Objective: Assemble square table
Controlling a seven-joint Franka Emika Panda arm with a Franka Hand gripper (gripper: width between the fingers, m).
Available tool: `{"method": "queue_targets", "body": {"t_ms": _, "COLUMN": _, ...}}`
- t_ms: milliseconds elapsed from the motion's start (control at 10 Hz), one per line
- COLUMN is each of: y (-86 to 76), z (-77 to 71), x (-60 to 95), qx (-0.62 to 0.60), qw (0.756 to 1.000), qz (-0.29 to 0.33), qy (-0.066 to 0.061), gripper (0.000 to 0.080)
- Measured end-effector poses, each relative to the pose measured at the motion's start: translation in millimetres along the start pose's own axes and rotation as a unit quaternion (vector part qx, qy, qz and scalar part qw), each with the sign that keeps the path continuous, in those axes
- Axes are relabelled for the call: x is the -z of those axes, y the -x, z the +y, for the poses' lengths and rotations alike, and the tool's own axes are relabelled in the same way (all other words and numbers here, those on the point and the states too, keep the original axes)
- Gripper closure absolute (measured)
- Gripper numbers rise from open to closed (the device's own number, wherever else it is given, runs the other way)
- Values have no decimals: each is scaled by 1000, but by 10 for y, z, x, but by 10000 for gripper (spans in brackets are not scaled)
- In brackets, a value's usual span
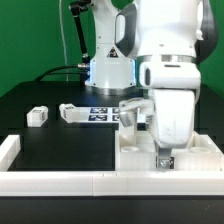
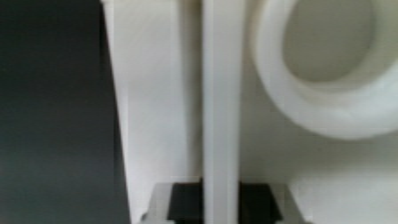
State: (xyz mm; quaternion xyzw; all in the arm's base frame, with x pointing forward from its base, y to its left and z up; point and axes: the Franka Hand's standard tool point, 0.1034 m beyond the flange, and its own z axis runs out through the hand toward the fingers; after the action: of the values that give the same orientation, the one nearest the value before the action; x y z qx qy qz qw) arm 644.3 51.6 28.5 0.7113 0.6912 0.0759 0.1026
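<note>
The square table slab [image 1: 135, 152] lies at the near right of the black tabletop [image 1: 60, 145], rimmed face up, tucked into the corner of the low white border rail [image 1: 60, 181]. It is plain white plastic. Close up, the wrist view shows a thin raised ridge and a round recess [image 2: 347, 50] in its face. The gripper [image 1: 166, 156] stands low on it, jaws almost closed, pinching that ridge. A short white leg [image 1: 38, 116] and a second leg [image 1: 72, 112] lie at the far left, well apart from the slab.
</note>
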Motion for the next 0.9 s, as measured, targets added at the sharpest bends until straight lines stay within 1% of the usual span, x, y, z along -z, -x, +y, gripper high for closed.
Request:
{"method": "queue_targets", "body": {"t_ms": 200, "y": 3, "z": 14, "x": 0, "qx": 0, "qw": 1000, "qz": -2, "qy": -7, "gripper": 726}}
{"method": "queue_targets", "body": {"t_ms": 400, "y": 5, "z": 5, "x": -1, "qx": 0, "qw": 1000, "qz": -3, "qy": -9, "gripper": 726}}
{"method": "queue_targets", "body": {"t_ms": 500, "y": 4, "z": -47, "x": 3, "qx": 0, "qw": 1000, "qz": -3, "qy": -16, "gripper": 643}}
{"method": "queue_targets", "body": {"t_ms": 600, "y": 3, "z": -101, "x": 7, "qx": 1, "qw": 1000, "qz": -5, "qy": -25, "gripper": 507}}
{"method": "queue_targets", "body": {"t_ms": 700, "y": 2, "z": -154, "x": 14, "qx": 1, "qw": 999, "qz": -6, "qy": -34, "gripper": 507}}
{"method": "queue_targets", "body": {"t_ms": 800, "y": 1, "z": -203, "x": 23, "qx": 2, "qw": 999, "qz": -7, "qy": -41, "gripper": 325}}
{"method": "queue_targets", "body": {"t_ms": 900, "y": 1, "z": -235, "x": 29, "qx": 2, "qw": 999, "qz": -7, "qy": -45, "gripper": 211}}
